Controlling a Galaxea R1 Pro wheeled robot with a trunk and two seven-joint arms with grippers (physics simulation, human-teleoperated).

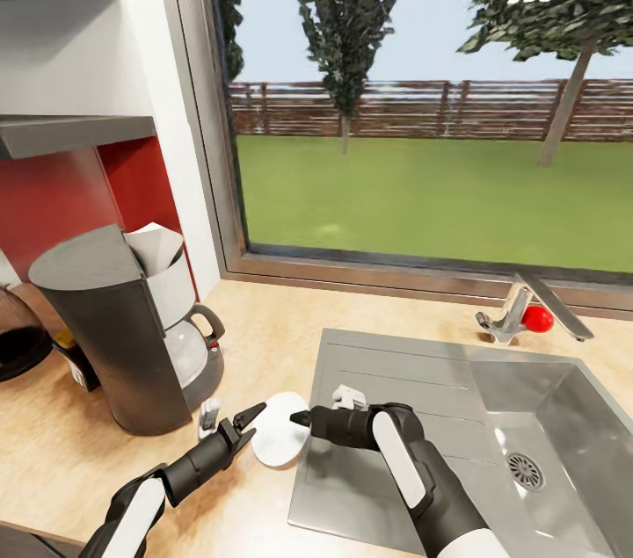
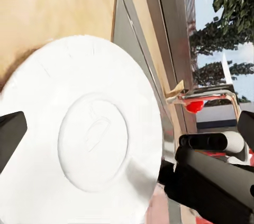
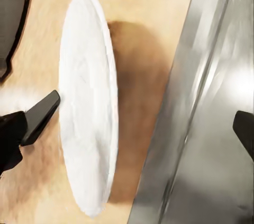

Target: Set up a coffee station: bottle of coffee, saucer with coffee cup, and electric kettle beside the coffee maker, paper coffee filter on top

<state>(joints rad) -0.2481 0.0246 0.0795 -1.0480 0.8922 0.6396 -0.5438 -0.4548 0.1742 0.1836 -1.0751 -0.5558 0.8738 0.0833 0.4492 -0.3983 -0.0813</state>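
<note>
The saucer (image 1: 280, 439) stands tilted on edge above the light-wood worktop (image 1: 264, 338), just beside the steel sink (image 1: 492, 417) and near the base of the coffee maker (image 1: 123, 329). The left claw (image 1: 239, 428) is at the saucer's rim on the side away from the sink, its fingers spread, and whether it grips the saucer cannot be told. The right claw (image 1: 303, 419) comes from the sink side, fingers wide apart, one tip at the saucer's edge. A white paper filter (image 1: 154, 246) sits on top of the coffee maker.
</note>
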